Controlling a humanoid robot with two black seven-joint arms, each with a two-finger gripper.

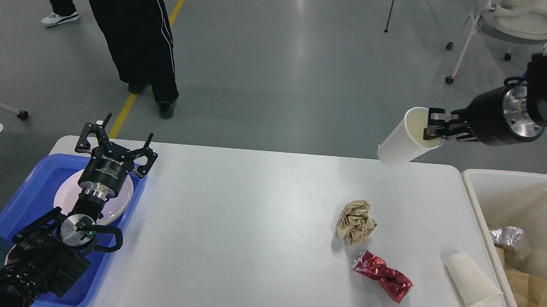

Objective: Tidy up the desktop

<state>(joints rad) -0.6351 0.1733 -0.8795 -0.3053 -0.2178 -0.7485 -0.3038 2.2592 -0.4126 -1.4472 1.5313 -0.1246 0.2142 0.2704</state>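
Our right claw [434, 127] is raised above the far right corner of the bench [252, 208], gripping a white paper cup [405, 138] by its rim, one finger inside the mouth and the other outside. The cup hangs tilted, its mouth up toward the claw and its base low and to the left, clear of the bench top.

Our left claw [117, 142] hovers with its fingers spread wide and nothing between them, over a white plate [119, 200] that sits in a blue plastic tray [36, 184] at the bench's left end.

The white bench fills the middle of the view. On its right half lie a crumpled ball of brown paper [356, 221], a crushed red foil wrapper just in front of it, and a second white paper cup [472, 282] lying on its side near the right edge. Just beside that edge stands an off-white bin [484, 199] holding brown paper and a bit of silver foil.

Beyond the bench, a person in black trousers [140, 37] stands on the grey floor.
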